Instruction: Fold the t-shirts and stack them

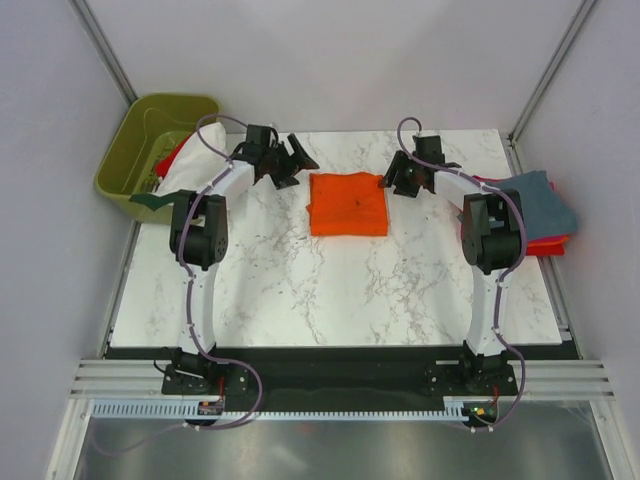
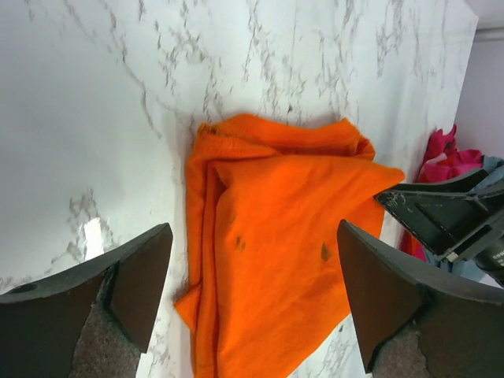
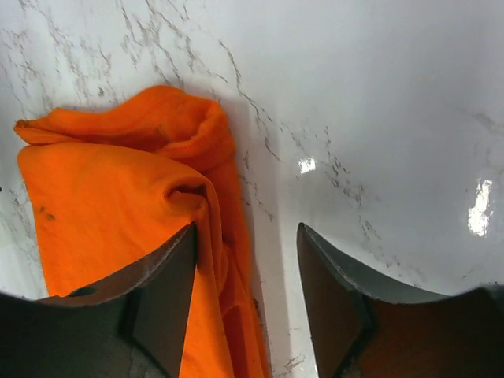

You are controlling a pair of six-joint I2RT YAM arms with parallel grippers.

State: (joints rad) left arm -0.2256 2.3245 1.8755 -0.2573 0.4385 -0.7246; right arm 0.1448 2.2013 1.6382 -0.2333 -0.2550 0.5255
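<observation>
The orange t-shirt (image 1: 348, 203) lay folded into a nearly square pad on the far middle of the marble desk (image 1: 330, 300), flat, its sides squared with the desk edges and its slightly longer axis running left to right. The wrist views showed thick layered folds bunched along its edges. The left pincer (image 2: 252, 236) hung just off the pad's far left corner, jaws spread wide and grasping nothing. The right pincer (image 3: 246, 230) hung at the far right corner, jaws apart over the cloth's edge, released as well. At the desk's right edge a slate blue-grey t-shirt (image 1: 535, 195) rested on a red one (image 1: 548, 243). An olive-green bin (image 1: 140, 140) off the far left corner held more cloth.
</observation>
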